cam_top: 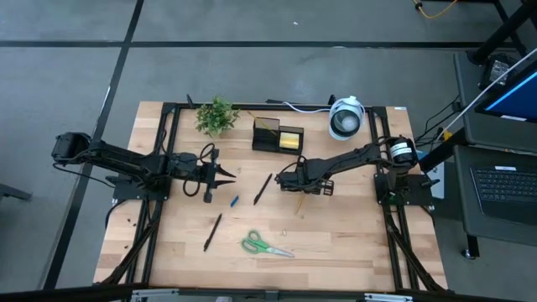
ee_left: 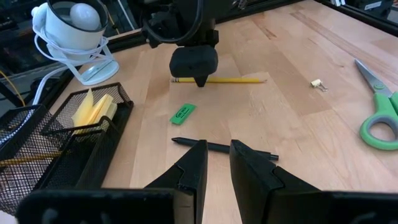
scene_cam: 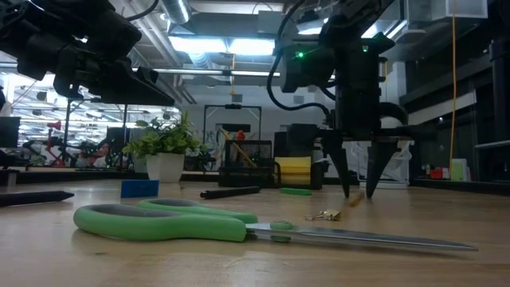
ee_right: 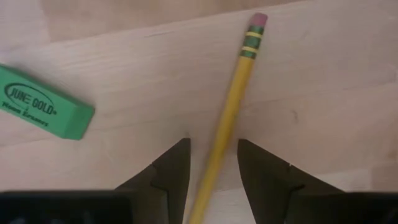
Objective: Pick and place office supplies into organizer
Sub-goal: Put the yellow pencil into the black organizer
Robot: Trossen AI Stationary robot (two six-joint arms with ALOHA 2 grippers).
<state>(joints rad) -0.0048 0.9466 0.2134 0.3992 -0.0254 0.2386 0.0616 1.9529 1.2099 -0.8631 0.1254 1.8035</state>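
A: Organizer [cam_top: 278, 136] first. Where does it stand?

B: At the far edge of the table [cam_top: 336, 243], near the middle, between the potted plant [cam_top: 216, 115] on its left and the round white device [cam_top: 345, 117] on its right. The yellow sticky-note pad [ee_left: 94, 109] sits in its lower compartment, and the left wrist view shows what looks like a pencil lying in the mesh section beside it.

A: And the right gripper [ee_right: 212, 163]?

B: Down at the table just right of centre, fingers apart, straddling a yellow pencil [ee_right: 229, 118] that lies flat on the wood. The pencil runs between the fingers; they do not clamp it. A green eraser [ee_right: 42, 109] lies near it.

A: The left gripper [ee_left: 216, 163]?

B: Left of centre, above the table, fingers slightly parted and holding nothing. A black pen [ee_left: 227, 148] lies just ahead of it.

A: What else is loose?

B: A second black pen [cam_top: 212, 231] near the front left, the green-handled scissors [cam_top: 266, 245] at front centre, a small blue piece [cam_top: 234, 200] between the pens, and a small clip [ee_left: 318, 84] near the scissors.
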